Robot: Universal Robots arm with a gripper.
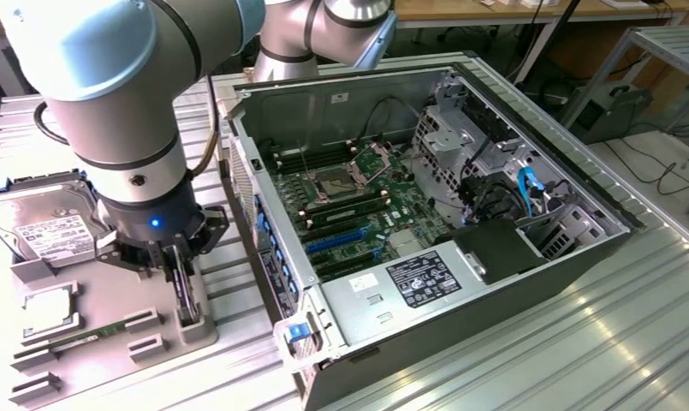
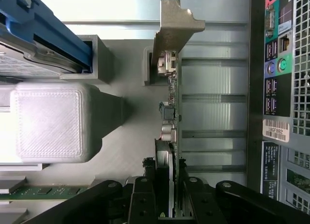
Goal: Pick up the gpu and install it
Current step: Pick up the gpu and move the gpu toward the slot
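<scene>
The claw (image 2: 167, 178) pinches the thin, dark gpu (image 2: 170, 108) (silvery bracket at one end) edge-on.

Gpu (image 1: 187, 295): thin dark flat card; silvery metal bracket at one end; standing upright on edge; lower left of exterior frame.

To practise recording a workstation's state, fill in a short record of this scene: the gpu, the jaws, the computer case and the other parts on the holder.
gpu: stands on edge in the grey holder, metal bracket at one end
jaws: closed on the gpu's two faces, away from the bracket
installation: not done; gpu is outside the computer case
computer case: side open, motherboard exposed, on the exterior view's right of the holder
other parts on holder: hard drive, memory stick
</scene>
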